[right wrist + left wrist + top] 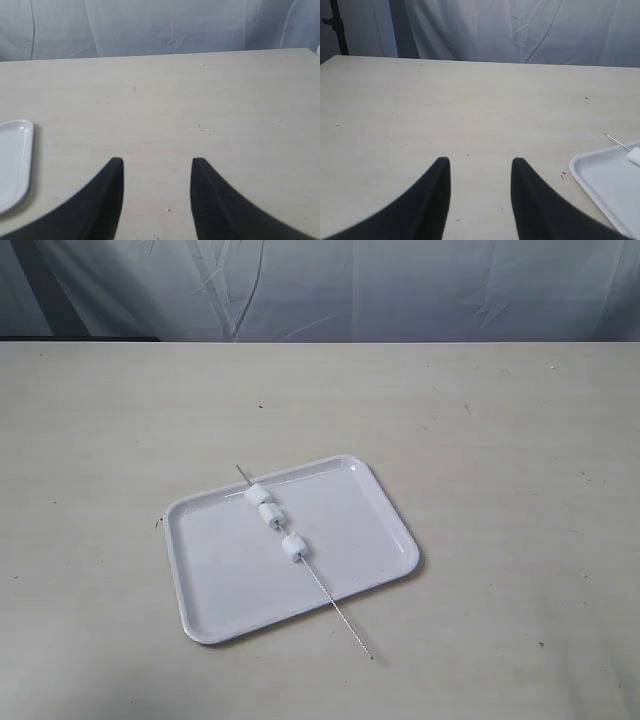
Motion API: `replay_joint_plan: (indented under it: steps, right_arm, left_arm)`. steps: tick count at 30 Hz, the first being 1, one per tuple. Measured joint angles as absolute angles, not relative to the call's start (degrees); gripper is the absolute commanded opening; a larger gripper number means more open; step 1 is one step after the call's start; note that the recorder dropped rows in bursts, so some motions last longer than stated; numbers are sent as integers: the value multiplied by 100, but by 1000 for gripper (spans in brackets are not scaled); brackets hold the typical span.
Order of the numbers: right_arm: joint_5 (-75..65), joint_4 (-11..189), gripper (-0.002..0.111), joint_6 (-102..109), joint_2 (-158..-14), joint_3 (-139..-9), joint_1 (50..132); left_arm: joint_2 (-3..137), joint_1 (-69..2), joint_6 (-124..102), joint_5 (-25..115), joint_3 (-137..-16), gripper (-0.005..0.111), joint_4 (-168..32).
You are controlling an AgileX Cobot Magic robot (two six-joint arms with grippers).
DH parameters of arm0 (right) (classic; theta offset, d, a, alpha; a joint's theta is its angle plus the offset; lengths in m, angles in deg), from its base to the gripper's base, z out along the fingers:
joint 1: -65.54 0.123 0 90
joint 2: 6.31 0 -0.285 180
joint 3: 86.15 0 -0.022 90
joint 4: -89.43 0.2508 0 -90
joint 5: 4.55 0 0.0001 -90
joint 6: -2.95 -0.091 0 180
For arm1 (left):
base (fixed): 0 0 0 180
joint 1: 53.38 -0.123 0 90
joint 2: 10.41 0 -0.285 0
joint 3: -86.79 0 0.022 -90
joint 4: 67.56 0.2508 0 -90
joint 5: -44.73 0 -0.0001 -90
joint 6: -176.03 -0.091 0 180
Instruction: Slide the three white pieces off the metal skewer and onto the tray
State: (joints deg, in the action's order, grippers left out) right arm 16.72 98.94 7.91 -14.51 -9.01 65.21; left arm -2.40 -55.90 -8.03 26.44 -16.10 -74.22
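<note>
In the exterior view a white tray (220, 585) lies mid-table. A thin metal skewer (340, 608) rests diagonally across it, both ends poking past the rim. Three white pieces are threaded on it: one (257, 494) near the far rim, one (269, 514) just below, one (294, 547) nearer the tray's middle. Neither arm shows in that view. My left gripper (481, 162) is open over bare table, with the tray's corner (592, 172), the skewer tip (617, 142) and one white piece (635, 156) off to its side. My right gripper (157, 162) is open, with a tray corner (15, 160) beside it.
The table (500, 440) is a pale beige surface with small dark specks. A wrinkled grey-white curtain (350, 285) hangs along its far edge. A dark stand (335, 25) shows at the back in the left wrist view.
</note>
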Motion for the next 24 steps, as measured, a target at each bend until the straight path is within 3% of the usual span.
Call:
replay_joint_plan:
  steps: [15, 24]
  right_arm:
    - [1672, 9894, 41, 791, -1451, -901, 6521]
    - [1672, 9894, 41, 791, -1451, -901, 6521]
  left_arm:
    - [-240, -5590, -803, 2689, -1610, 39, -7418]
    - [-240, -5590, -793, 4556, -1610, 39, -8332]
